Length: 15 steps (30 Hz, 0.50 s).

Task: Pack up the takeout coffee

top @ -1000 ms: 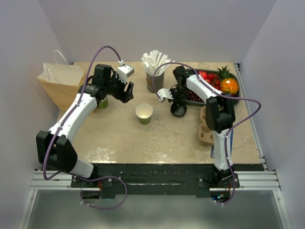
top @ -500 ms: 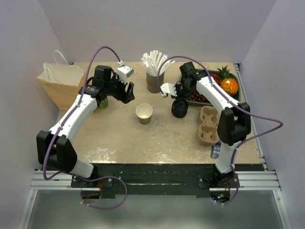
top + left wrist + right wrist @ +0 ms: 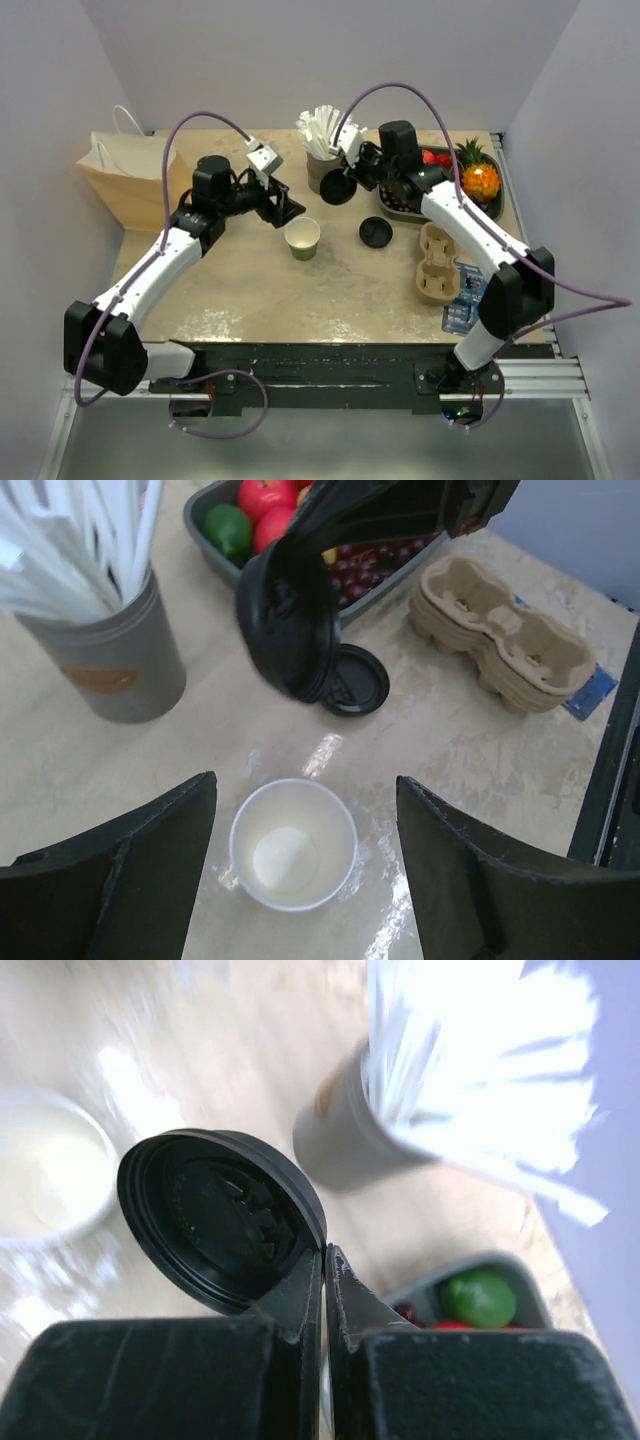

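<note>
The takeout coffee cup [image 3: 302, 237], green with a cream rim, stands open and lidless on the table. In the left wrist view the cup [image 3: 292, 845] lies low between the wide-apart fingers of my open left gripper [image 3: 303, 805], untouched. From above, the left gripper [image 3: 283, 208] hangs just left of the cup. My right gripper [image 3: 351, 179] is shut on the edge of a round black lid [image 3: 335, 188], held tilted in the air beside the straw cup. Seen from the right wrist, the lid [image 3: 220, 1220] is pinched at the closed tips of the right gripper [image 3: 325, 1257].
A second black lid [image 3: 375, 232] lies flat on the table. A grey cup of white straws [image 3: 322, 165] stands behind. The fruit tray [image 3: 492, 205], a cardboard cup carrier [image 3: 437, 262] and a blue packet [image 3: 465, 300] are at the right. A paper bag [image 3: 125, 175] stands at the left.
The right gripper has lifted a black lid off the table and swung it up and left toward the straw cup. The left gripper has moved right, closer to the cup.
</note>
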{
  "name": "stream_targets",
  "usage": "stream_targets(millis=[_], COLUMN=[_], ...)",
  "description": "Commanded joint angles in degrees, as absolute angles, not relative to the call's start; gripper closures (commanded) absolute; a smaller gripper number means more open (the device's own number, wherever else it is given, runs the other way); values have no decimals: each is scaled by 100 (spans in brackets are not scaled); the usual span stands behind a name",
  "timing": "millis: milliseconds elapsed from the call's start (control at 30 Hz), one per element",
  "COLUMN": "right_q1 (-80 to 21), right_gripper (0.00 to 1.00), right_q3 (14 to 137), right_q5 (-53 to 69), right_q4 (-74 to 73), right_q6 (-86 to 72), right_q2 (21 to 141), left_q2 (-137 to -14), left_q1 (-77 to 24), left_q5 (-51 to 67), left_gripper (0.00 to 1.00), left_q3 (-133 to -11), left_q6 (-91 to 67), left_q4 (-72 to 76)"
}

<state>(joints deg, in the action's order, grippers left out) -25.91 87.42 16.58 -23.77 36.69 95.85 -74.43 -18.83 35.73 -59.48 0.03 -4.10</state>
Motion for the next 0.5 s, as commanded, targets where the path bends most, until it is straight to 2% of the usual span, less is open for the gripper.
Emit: stream_targets(millis=[0,167,467], right_q1=[-3102,-3322,-3568], right_gripper=[100,100,100], right_q3=[8289,8112,7875], right_q5=[1328,1336,1354], right_q4=[-687,-501,-483], right_q6=[2593,2522,2689], right_q2=[8878,8789,8526], left_q2=[-7444,-7585,-7576], left_q1=[-2275,-2461,-2522], left_q5=[3692,3156,2813], left_gripper=[23,23,35], left_q3=[-5959,-6047,-6056], left_q6=[-105,-70,-237], left_q4=[738,879,888])
